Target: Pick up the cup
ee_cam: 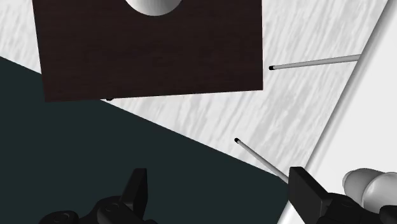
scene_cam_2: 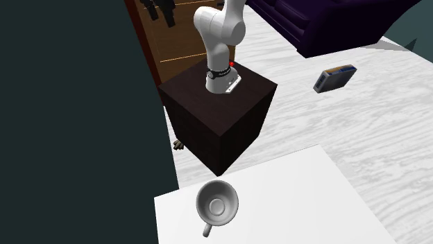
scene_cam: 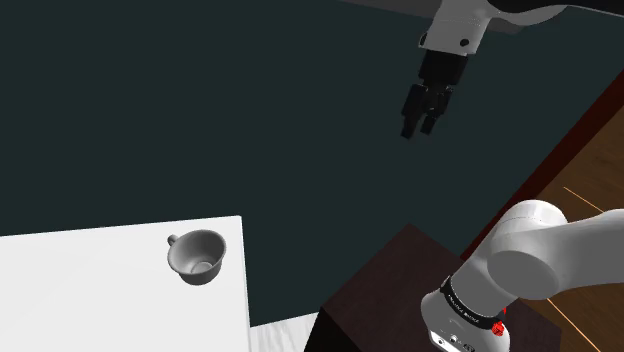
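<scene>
The gripper (scene_cam: 418, 130) is hanging high in the air in front of a dark teal wall (scene_cam: 200, 100), pointing downward, well apart from the cup (scene_cam: 197, 257) and far toward the shoulder view's upper right of it. Its jaws are standing apart with nothing between them; in the wrist view the two black fingers (ee_cam: 137, 189) are coming in wide of each other, with teal wall and pale floor (scene_cam_2: 361, 138) showing in the gap. The cup is sitting upright on a white table (scene_cam: 100, 300), close to the table's corner nearest the stand (scene_cam: 390, 290), with its mouth facing up. It is drawn pale grey, and its small handle is pointing toward the shoulder view's upper left. In the wrist view the cup is showing just beyond the right-hand finger, off to the side of the gap and not touching it. The stand is a dark brown box, and the white arm (scene_cam_2: 221, 35) is rising from its top. In the second exterior view the cup is lying just below the stand's near corner, handle turned toward the camera. Two thin grey rods (ee_cam: 315, 62) with black tips are reaching in from the table's side in the wrist view. A small blue-grey box (scene_cam_2: 334, 78) is lying on the floor beyond the stand, near a dark purple sofa (scene_cam_2: 326, 21).
</scene>
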`<action>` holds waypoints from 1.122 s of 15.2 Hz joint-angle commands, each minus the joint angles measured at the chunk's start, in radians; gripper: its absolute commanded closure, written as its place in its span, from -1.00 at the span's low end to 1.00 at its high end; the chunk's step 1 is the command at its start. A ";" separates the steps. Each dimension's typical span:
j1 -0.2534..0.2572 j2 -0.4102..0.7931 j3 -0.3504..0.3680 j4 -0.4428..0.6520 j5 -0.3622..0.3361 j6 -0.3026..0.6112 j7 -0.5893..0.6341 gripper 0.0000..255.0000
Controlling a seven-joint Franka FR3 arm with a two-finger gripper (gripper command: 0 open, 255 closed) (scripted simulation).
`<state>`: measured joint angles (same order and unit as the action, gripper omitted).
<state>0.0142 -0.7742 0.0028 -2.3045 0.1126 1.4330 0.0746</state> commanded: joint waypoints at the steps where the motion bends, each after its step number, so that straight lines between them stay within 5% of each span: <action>1: 0.000 0.000 0.000 0.000 0.000 0.000 0.000 -1.00; 17: 0.082 0.318 0.257 -0.067 0.162 0.460 0.209 -1.00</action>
<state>0.0925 -0.4864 0.2438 -2.3786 0.2692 1.8636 0.2698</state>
